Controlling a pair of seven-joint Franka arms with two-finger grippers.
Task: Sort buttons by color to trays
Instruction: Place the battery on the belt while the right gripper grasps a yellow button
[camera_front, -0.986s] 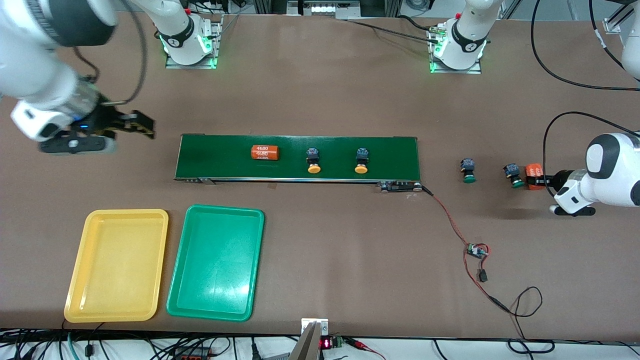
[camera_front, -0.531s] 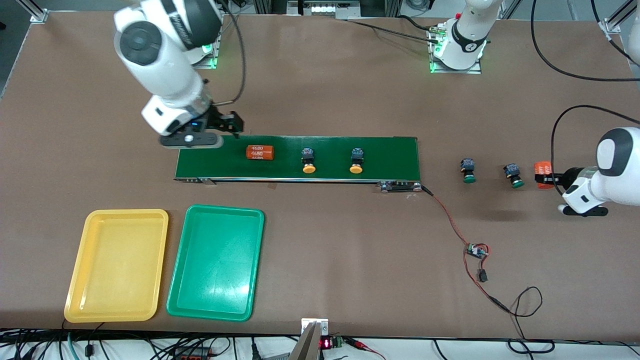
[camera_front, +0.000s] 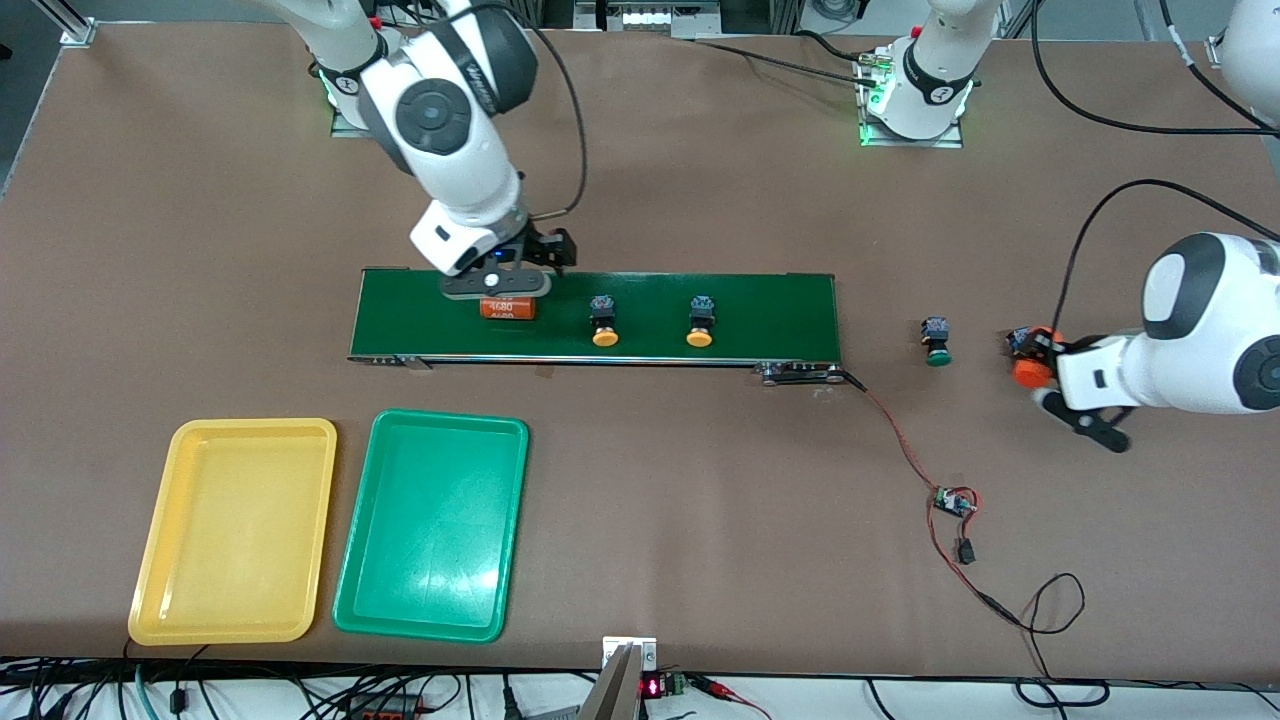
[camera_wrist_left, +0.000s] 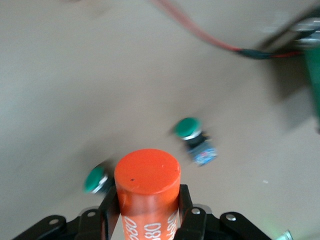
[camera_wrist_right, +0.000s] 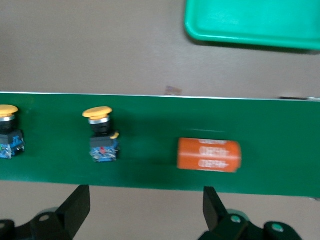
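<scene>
Here the right gripper (camera_front: 497, 283) hung over the long dark-green conveyor belt (camera_front: 780, 300), directly above an orange cylinder printed "4680" (camera_front: 507, 308) lying on its side on the belt; its fingers (camera_wrist_right: 76, 207) stood wide apart with nothing between them. Two yellow-capped push-buttons with black bodies (camera_front: 603, 322) (camera_front: 700, 322) sat on the same belt, side by side, toward the left arm's end from that cylinder. The left gripper (camera_front: 1040, 372) was near the left arm's end of the table, its fingers (camera_wrist_left: 109, 206) clamped on a second orange "4680" cylinder (camera_wrist_left: 148, 190). One green-capped push-button (camera_front: 936, 341) stood on the brown table (camera_front: 700, 480) between the belt's end and the left gripper; another green-capped push-button (camera_wrist_left: 95, 180) lay just beside the held cylinder, largely hidden in the front view. The shallow yellow plastic tray (camera_front: 235, 532) and the shallow green plastic tray (camera_front: 432, 526) lay next to each other, nearer to the front camera than the belt, neither holding any button.
</scene>
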